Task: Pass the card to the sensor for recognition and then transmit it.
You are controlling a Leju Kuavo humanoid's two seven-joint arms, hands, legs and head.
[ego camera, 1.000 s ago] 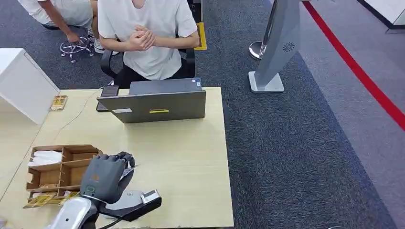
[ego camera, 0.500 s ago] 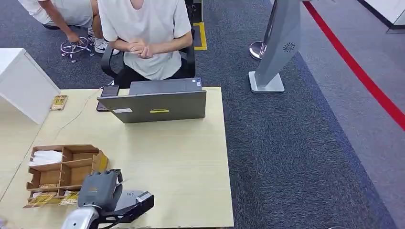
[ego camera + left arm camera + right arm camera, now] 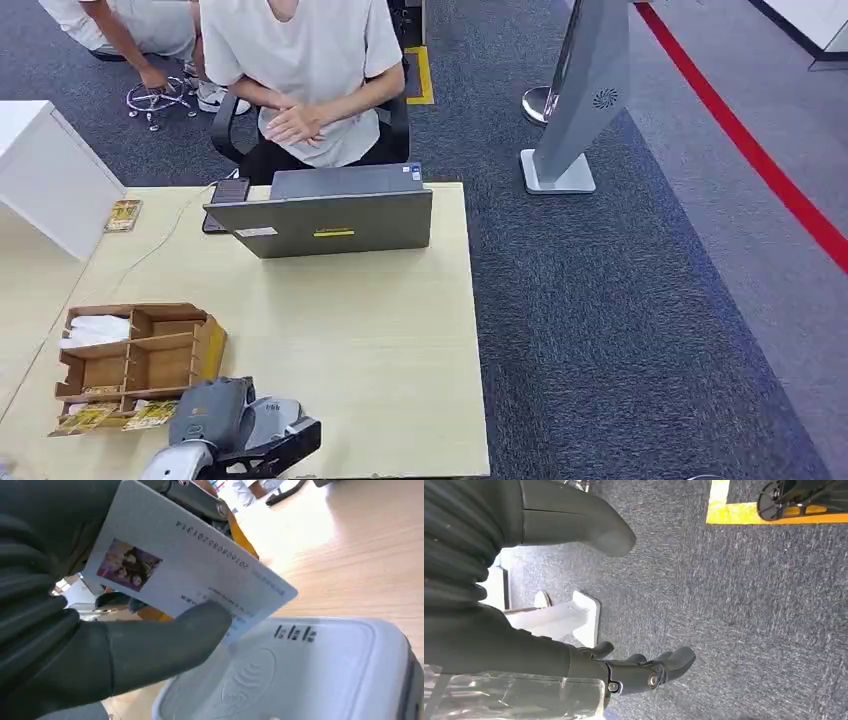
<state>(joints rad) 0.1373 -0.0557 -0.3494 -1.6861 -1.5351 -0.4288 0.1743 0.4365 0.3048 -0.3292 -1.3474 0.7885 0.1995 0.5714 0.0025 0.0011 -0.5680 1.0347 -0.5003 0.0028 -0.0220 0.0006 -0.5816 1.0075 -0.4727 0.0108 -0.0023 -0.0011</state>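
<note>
A white card [image 3: 190, 575] with a small photo and printed numbers is pinched between the thumb and fingers of my left hand [image 3: 65, 630]. The card hovers tilted just above the grey card sensor [image 3: 310, 680], whose top carries a contactless symbol. From the head view, my left hand [image 3: 208, 412] sits at the table's near edge over the sensor [image 3: 275, 430], hiding the card. My right hand [image 3: 644, 672] hangs over the dark carpet, its fingers apart and holding nothing.
A wooden compartment box [image 3: 135, 360] with cards stands left of the sensor. A grey laptop [image 3: 325, 215] sits at the table's far side, with a seated person [image 3: 305, 80] behind it. A white box [image 3: 45, 180] is at the far left. A grey floor stand [image 3: 585, 100] is on the carpet.
My left hand has drawn back toward the table's near edge and lowered over the sensor. The seated person's hands have dropped lower.
</note>
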